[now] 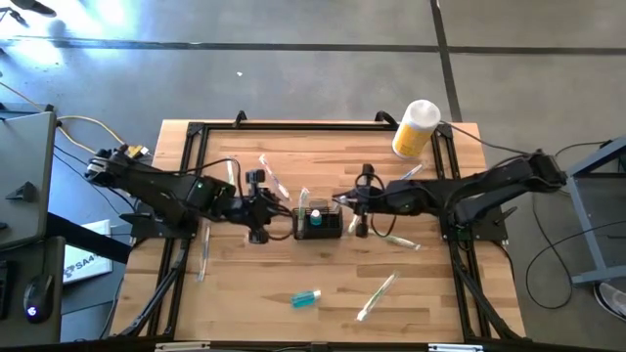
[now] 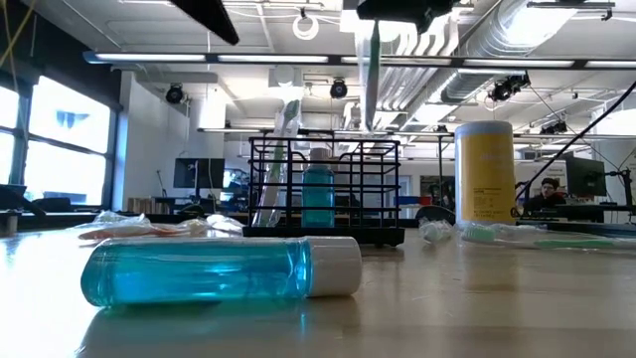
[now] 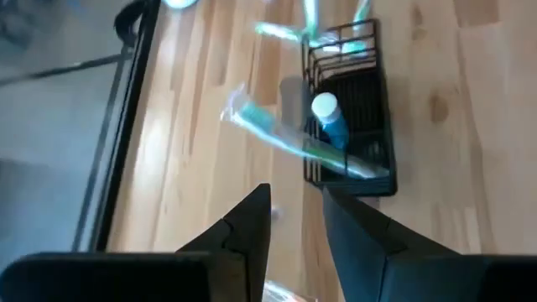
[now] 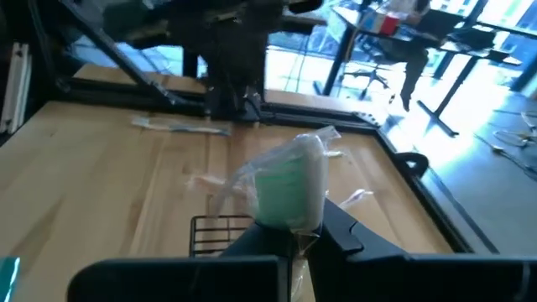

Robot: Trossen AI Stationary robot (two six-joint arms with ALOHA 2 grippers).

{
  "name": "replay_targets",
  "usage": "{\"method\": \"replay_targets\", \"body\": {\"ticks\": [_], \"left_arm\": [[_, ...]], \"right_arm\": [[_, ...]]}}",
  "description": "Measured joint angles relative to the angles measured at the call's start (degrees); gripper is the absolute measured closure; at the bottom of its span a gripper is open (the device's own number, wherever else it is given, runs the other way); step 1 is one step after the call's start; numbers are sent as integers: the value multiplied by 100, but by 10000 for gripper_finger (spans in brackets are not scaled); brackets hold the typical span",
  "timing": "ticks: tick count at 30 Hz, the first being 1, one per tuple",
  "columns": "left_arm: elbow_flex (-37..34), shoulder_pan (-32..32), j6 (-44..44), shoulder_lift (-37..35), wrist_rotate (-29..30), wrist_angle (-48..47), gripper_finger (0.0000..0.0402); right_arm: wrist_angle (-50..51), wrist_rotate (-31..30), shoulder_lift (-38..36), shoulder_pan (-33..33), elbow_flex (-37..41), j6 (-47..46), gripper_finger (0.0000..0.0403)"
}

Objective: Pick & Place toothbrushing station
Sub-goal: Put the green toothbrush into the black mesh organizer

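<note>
We find the caddy (image 1: 319, 224) at mid-table, between the two grippers, standing upright on the wood. It holds a small blue bottle (image 3: 328, 117) with a white cap, and a wrapped toothbrush (image 3: 294, 143) lies slanted across its rim, one end inside and the other overhanging the table. The left gripper (image 1: 262, 217) sits just beside the caddy on its left; the left wrist view shows its fingers (image 3: 252, 226) parted by a narrow gap with nothing between them. The right gripper (image 1: 354, 207) is just beside the caddy's right side, above it, and is clamped on a wrapped brush (image 4: 289, 189) in clear crinkled plastic, its pale green head uppermost in the right wrist view; in the low view that brush (image 2: 369, 70) hangs over the caddy. A yellow cylinder (image 1: 415, 129) with a white lid stands well apart at the far right, and a second blue bottle (image 1: 305, 298) and more wrapped brushes lie loose on the near part of the table. In our judgement the caddy is light and stiff, a thin wire frame that will slide or tip if nudged, so contact with its walls should be gentle. The wrapped brushes are light and rigid, but the film is slick and loose; we would grip the handle firmly at mid-length rather than by the wrapper's free end. We judge the leaning toothbrush liable to lever out if struck.
</note>
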State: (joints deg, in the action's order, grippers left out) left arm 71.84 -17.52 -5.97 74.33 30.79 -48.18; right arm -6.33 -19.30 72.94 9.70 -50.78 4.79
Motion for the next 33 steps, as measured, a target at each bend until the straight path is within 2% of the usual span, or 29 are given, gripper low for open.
{"method": "replay_targets", "body": {"ticks": [4,10,15,21,33], "left_arm": [[-800,-13,-34,-385,-23,814,295],[-1980,-10,-141,-946,-74,2049,295],[-2638,-10,-205,-1144,-91,2744,295],[-2870,-10,-240,-1181,-341,3227,295],[-2872,-10,-333,-1181,-372,3228,295]], "right_arm": [[-147,316,225,-156,-2,-132,396],[-45,335,250,-237,7,-429,396],[-296,331,250,-274,246,-751,396],[-559,373,252,-466,579,-1111,397],[-782,479,252,-574,898,-1402,396]]}}
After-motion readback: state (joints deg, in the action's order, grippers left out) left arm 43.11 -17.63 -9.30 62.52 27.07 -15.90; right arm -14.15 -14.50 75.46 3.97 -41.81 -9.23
